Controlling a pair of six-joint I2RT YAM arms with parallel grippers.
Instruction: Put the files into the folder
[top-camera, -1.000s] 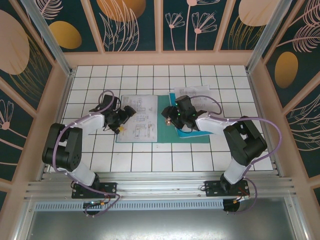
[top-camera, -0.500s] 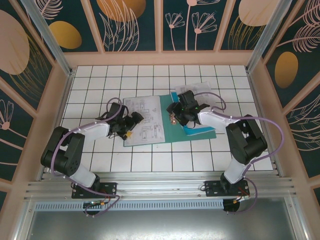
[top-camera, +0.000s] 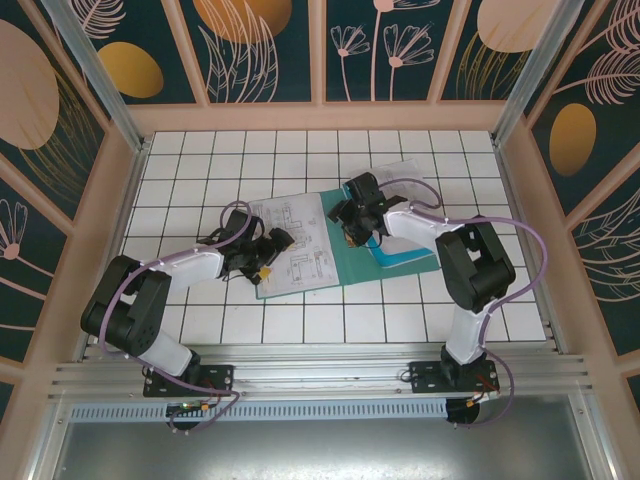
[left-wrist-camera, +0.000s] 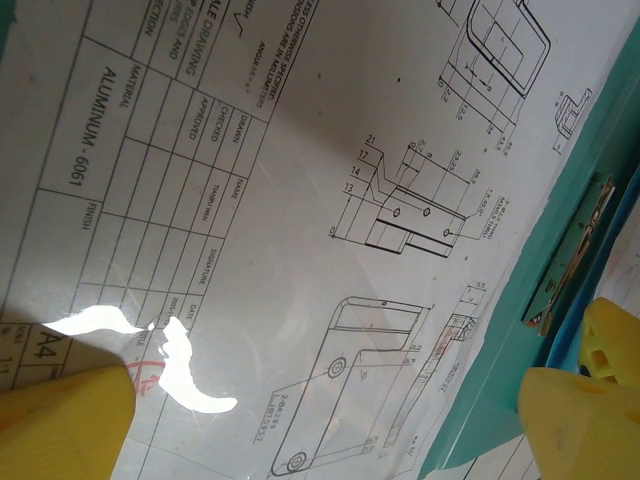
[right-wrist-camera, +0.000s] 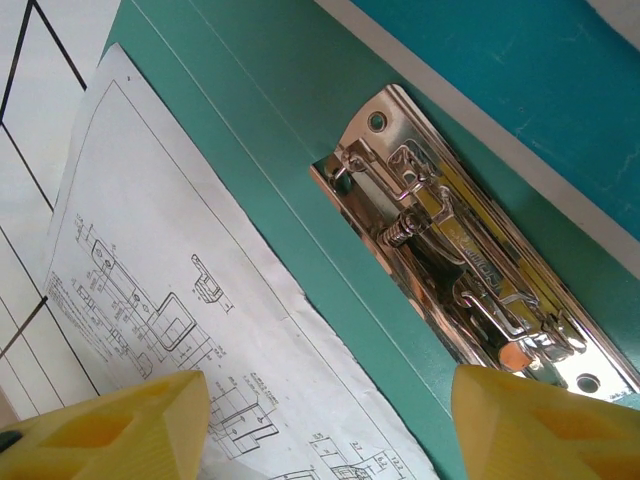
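while the folder (top-camera: 343, 262) lies unfolded, the files (top-camera: 296, 243) rest on its left half.
left gripper (top-camera: 268, 256) spread wide over them, empty; right gripper (top-camera: 348, 226) partly spread above the metal clip (right-wrist-camera: 470, 262), empty.

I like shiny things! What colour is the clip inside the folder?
Shiny silver metal clip on the teal-green folder; clearest in the right wrist view.

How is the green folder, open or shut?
Open. The folder lies flat with its inside metal clip showing and a printed sheet on it.
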